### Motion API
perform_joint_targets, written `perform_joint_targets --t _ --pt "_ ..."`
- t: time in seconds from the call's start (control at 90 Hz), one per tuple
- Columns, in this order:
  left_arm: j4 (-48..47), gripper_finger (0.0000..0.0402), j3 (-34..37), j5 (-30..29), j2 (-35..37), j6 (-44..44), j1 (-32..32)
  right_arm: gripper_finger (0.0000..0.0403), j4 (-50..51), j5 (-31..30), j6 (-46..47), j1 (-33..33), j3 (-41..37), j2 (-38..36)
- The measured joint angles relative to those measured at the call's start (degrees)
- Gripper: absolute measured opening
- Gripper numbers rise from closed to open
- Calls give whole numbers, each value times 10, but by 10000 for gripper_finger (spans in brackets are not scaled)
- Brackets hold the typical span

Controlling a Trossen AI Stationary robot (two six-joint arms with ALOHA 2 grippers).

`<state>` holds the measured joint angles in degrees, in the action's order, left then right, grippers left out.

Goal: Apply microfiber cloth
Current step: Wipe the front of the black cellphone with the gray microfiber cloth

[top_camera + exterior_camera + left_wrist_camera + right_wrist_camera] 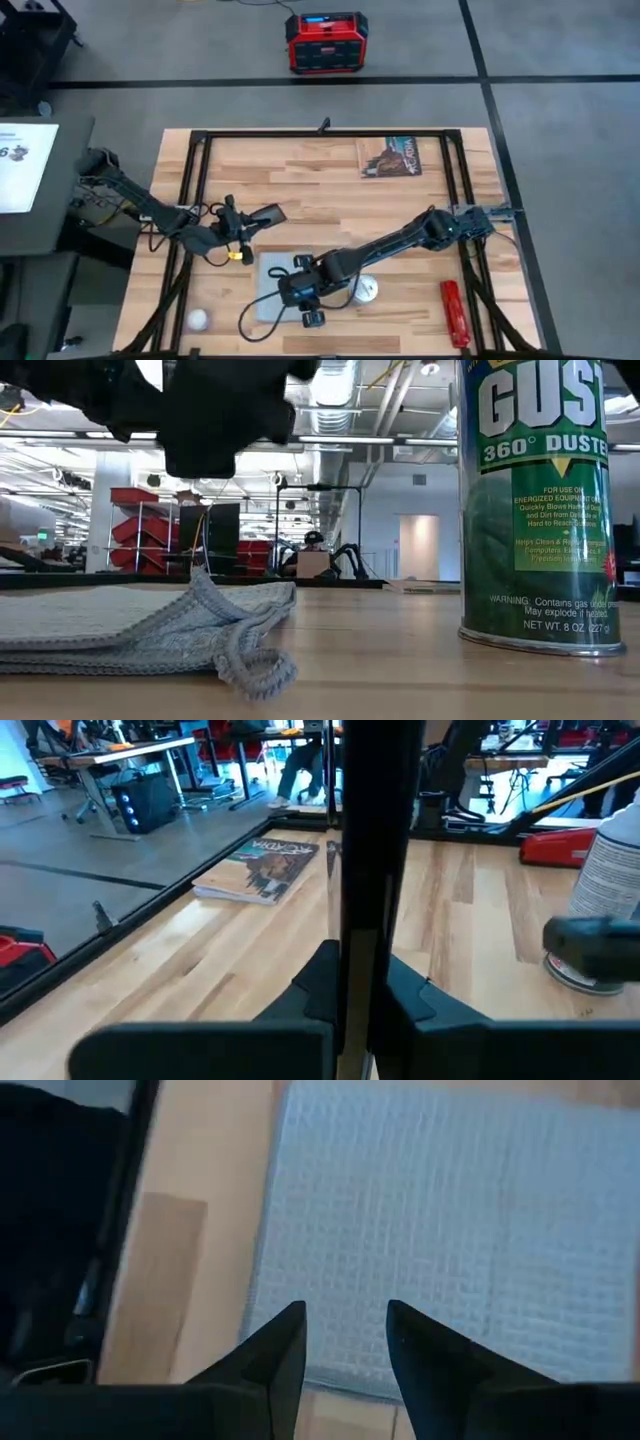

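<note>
While the high view looked down on the wooden table [400,205], the microfiber cloth [272,285] lay flat near the front edge, with the right gripper [300,292] over it. The left gripper [262,217] sat just behind the cloth, clamped on a black phone [268,215]. A dark booklet [389,156] lay at the back, a red tool [453,312] at the front right, a white ball [198,319] at the front left, and a spray can [367,290] stood just beside the cloth.

At table height, the cloth [130,625] showed rumpled at its near corner, the green duster can [540,500] well to one side.

From the left wrist, the phone [372,870] stood edge-on between closed fingers [320,985].

From the right wrist, the fingers [280,1350] hung slightly parted above the cloth [450,1240], gripping nothing.
</note>
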<state>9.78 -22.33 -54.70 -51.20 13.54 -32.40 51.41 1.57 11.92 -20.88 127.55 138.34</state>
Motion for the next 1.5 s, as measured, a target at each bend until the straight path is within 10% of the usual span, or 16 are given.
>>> perform_joint_targets --t 0.778,1.5 --pt "-5 4 0 2 0 -5 0 238 -36 -50 -34 15 -4 47" --pt "-29 4 0 4 0 13 0 187 -78 -17 -30 19 0 100"
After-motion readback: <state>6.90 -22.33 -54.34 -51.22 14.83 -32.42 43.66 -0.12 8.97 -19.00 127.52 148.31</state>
